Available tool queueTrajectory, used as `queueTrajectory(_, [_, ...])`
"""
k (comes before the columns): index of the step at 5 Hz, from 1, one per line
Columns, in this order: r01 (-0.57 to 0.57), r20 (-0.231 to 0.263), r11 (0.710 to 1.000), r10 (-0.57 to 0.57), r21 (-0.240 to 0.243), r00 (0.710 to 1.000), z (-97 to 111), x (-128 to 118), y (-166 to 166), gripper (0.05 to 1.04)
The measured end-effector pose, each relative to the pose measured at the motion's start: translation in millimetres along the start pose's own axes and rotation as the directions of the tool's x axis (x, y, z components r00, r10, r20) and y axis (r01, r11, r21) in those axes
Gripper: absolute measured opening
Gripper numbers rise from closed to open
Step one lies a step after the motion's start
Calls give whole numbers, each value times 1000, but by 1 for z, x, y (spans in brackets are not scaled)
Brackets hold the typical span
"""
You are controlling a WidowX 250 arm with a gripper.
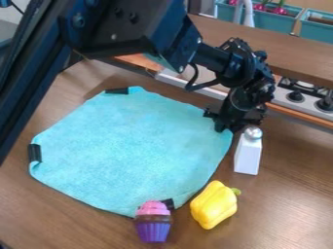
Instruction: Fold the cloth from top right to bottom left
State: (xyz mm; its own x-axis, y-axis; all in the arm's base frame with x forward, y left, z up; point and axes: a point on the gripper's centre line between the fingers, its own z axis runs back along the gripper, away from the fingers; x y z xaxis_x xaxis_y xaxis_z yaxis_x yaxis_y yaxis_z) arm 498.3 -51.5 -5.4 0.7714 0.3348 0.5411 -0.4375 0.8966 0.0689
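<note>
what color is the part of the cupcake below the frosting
The cupcake's wrapper is purple, under a brown band, in the camera view.

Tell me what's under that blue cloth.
The blue cloth hides whatever is beneath it. Brown tabletop shows around its edges, so probably more of that. Black pieces sit at three corners, but I can't tell whether they reach underneath.

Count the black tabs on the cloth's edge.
3 tabs: one at the top of the cloth, one at its left, one by the cupcake. The end effector may hide another.
</note>
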Motion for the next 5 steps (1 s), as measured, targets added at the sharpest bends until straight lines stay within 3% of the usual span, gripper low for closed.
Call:
queueTrajectory(1, [6,-11,1000,-6,-17,1000,0,-2,-3,157])
queueTrajectory(2, [9,-28,999,-11,-38,1000,1,-3,2,66])
queueTrajectory(4, [-59,-10,988,58,-141,998,44,17,23,50])
queueTrajectory(5, [-76,-1,983,77,-166,997,56,18,51,50])
